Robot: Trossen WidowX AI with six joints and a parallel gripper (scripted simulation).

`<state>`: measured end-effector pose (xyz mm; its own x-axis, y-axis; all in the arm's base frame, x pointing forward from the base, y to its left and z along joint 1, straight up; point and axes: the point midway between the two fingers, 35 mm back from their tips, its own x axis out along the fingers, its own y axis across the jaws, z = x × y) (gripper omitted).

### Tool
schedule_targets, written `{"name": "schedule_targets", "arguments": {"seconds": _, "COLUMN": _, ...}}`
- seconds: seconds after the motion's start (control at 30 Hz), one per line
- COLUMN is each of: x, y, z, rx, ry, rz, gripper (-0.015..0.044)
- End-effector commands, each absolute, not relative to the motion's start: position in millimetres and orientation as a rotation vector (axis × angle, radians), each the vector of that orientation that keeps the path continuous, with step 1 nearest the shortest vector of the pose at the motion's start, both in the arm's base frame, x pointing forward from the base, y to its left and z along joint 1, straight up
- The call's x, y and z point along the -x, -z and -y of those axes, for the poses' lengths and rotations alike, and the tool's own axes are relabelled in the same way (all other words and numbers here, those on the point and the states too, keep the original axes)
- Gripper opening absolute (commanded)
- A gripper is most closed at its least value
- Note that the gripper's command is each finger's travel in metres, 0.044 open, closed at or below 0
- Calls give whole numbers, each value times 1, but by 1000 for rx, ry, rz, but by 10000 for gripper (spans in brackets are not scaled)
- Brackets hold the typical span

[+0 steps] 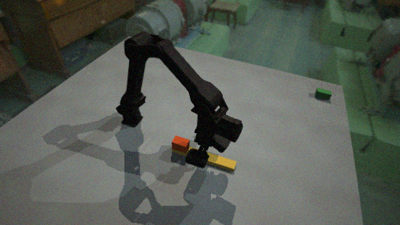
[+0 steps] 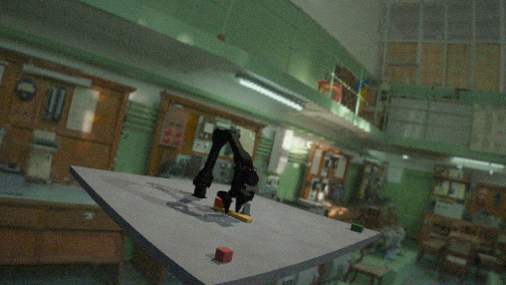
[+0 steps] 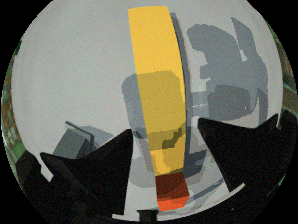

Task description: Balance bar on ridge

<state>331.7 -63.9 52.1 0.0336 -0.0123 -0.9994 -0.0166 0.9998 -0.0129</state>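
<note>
1. The yellow bar [image 1: 222,161] [image 2: 241,216] [image 3: 159,95] lies flat on the worktop [image 1: 275,157] [image 2: 149,209] [image 3: 65,60], below the end effector [image 1: 201,151] [image 2: 232,209] [image 3: 166,128], its length running crosswise between the two fingers.
2. The end effector is open and grips nothing; one finger stands to each side of the bar. Whether either touches it, I cannot tell.
3. From its base, the arm [image 1: 181,71] [image 2: 240,151] rises to a high elbow, then slopes down toward the bar, with the fingers pointing down at the worktop.
4. An orange block [image 1: 180,144] [image 2: 218,202] [image 3: 172,192] sits at the bar's end nearer the arm's base.
5. The grey ridge [image 2: 246,209] [image 3: 73,142] stands beside the bar, apart from it; the arm hides it in the top view.
6. Well apart from the bar are a green block [image 1: 323,94] [image 2: 357,227] and a red block [image 2: 223,254].
</note>
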Motion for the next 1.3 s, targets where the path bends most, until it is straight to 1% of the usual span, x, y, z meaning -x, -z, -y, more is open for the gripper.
{"name": "schedule_targets", "arguments": {"seconds": 0.0, "x": -332, "y": -51, "z": 63, "rx": 16, "ry": -5, "rz": -1535, "gripper": 315}}
{"name": "schedule_targets", "arguments": {"seconds": 0.2, "x": -332, "y": -51, "z": 63, "rx": 16, "ry": -5, "rz": -1535, "gripper": 315}}
{"name": "schedule_targets", "arguments": {"seconds": 0.4, "x": -332, "y": -52, "z": 64, "rx": 23, "ry": -3, "rz": -1538, "gripper": 157}}
{"name": "schedule_targets", "arguments": {"seconds": 0.67, "x": -332, "y": -52, "z": 64, "rx": 23, "ry": -3, "rz": -1538, "gripper": 104}}
{"name": "schedule_targets", "arguments": {"seconds": 0.8, "x": -333, "y": -58, "z": 64, "rx": 23, "ry": -3, "rz": -1537, "gripper": 0}}
{"name": "schedule_targets", "arguments": {"seconds": 1.27, "x": -335, "y": -93, "z": 64, "rx": 20, "ry": -4, "rz": -1536, "gripper": 0}}
